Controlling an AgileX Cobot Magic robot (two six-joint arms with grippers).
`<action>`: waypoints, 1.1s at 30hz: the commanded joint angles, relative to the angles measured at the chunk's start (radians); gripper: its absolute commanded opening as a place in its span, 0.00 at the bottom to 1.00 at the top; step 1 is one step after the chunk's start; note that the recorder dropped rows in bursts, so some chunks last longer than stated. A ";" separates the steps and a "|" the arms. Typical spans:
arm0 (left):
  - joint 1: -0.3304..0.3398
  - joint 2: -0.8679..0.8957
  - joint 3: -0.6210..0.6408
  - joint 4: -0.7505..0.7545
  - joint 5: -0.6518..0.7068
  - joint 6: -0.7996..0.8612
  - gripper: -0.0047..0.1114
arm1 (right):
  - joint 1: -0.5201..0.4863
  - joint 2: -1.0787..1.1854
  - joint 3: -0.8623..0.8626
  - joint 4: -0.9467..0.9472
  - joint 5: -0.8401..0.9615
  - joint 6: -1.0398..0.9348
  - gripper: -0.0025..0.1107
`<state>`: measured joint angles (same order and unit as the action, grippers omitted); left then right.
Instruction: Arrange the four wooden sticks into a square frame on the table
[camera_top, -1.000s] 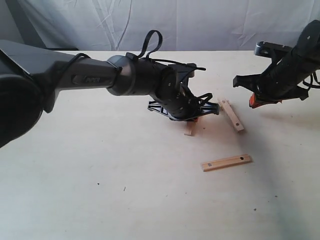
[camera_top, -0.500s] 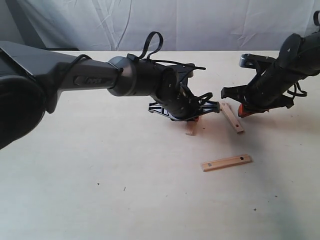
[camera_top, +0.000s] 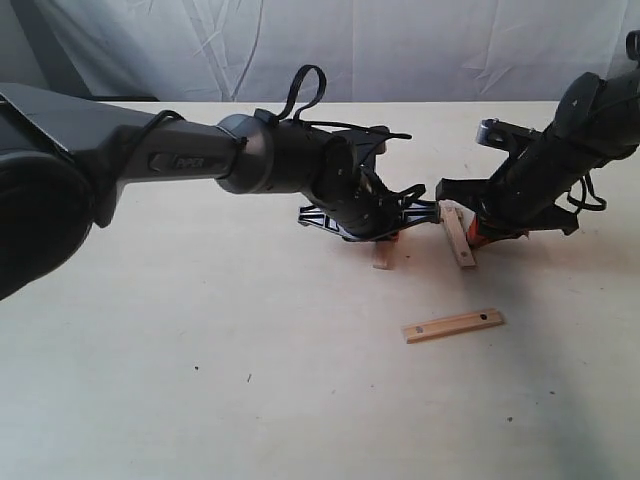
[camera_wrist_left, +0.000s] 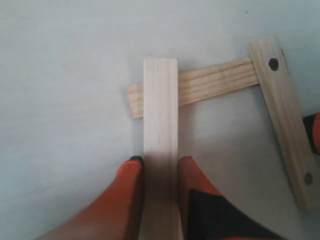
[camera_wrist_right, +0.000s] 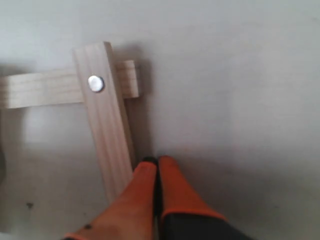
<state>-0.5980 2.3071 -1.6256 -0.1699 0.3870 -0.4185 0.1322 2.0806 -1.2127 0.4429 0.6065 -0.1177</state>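
In the left wrist view my left gripper (camera_wrist_left: 160, 160) is shut on a plain wooden stick (camera_wrist_left: 160, 100). That stick's far end lies over a second plain stick (camera_wrist_left: 210, 82). A dotted stick (camera_wrist_left: 285, 120) crosses the second stick's other end, so the three make an open-sided frame. My right gripper (camera_wrist_right: 157, 161) is shut with nothing in it, its fingers against the side of the dotted stick (camera_wrist_right: 105, 115). In the exterior view the left gripper (camera_top: 385, 235) and the right gripper (camera_top: 478, 232) flank the dotted stick (camera_top: 458, 235). The fourth stick (camera_top: 452, 325), also dotted, lies apart on the table (camera_top: 200, 380).
The thick black left arm (camera_top: 150, 150) reaches in from the left edge across the table's middle. A creased white cloth (camera_top: 400, 50) hangs behind the table's far edge. A few tiny dark specks (camera_top: 248, 378) mark the near part of the table.
My right gripper came down and leftward to the dotted stick and nudged its near end to the left. The left gripper and its stick stayed put.
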 joint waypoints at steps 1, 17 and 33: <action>0.001 0.016 0.004 -0.021 0.013 -0.008 0.04 | -0.002 0.006 0.001 0.020 0.039 -0.009 0.02; 0.009 0.009 0.003 -0.064 -0.032 -0.035 0.10 | -0.051 -0.045 0.001 0.039 0.056 -0.010 0.02; 0.170 -0.233 0.003 0.111 0.312 0.051 0.44 | 0.028 -0.266 0.003 -0.077 0.273 -0.302 0.03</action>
<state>-0.4649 2.1393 -1.6217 -0.1251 0.5781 -0.4265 0.1170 1.8321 -1.2114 0.3804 0.8231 -0.2488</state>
